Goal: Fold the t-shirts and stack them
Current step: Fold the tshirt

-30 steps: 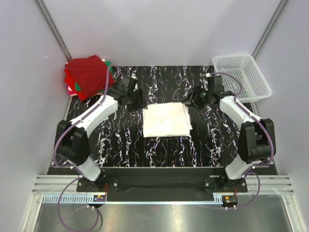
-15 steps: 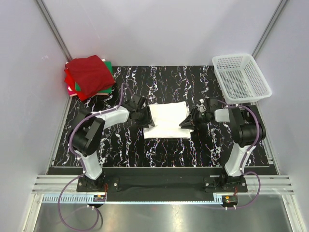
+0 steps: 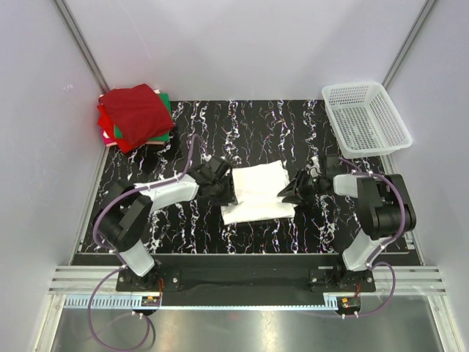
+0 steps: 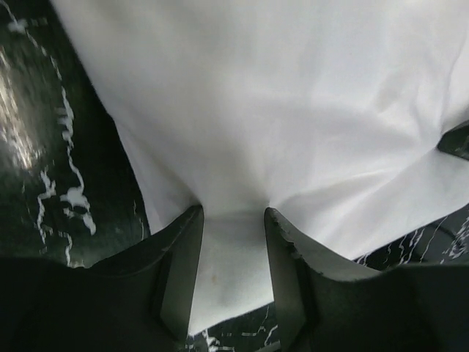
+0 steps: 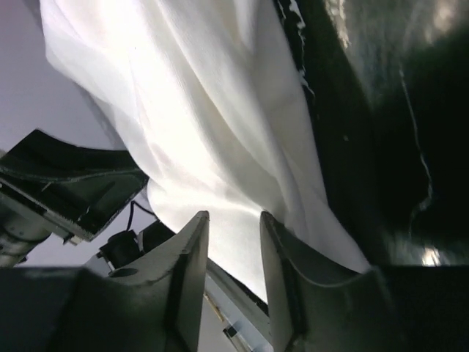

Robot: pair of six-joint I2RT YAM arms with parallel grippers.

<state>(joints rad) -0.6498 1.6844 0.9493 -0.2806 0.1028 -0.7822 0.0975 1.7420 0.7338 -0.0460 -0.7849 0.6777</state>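
The white t-shirt (image 3: 258, 192) lies partly folded in the middle of the black marbled table (image 3: 183, 227). My left gripper (image 3: 229, 189) is at its left edge and my right gripper (image 3: 287, 192) at its right edge. Each is part open over the white cloth. In the left wrist view the shirt (image 4: 293, 110) lies beneath the parted fingertips of the left gripper (image 4: 233, 213). In the right wrist view the shirt (image 5: 212, 110) lies beneath the parted fingertips of the right gripper (image 5: 233, 216). The folded dark red, bright red and green t-shirts (image 3: 135, 116) are stacked at the far left corner.
A white plastic mesh basket (image 3: 366, 117) stands at the far right corner. Grey walls close in the table on both sides and at the back. Both arm bases sit at the near edge.
Both grippers came down from the far side onto the white shirt's left and right edges and stand part open on it. The shirt has moved toward the near edge.
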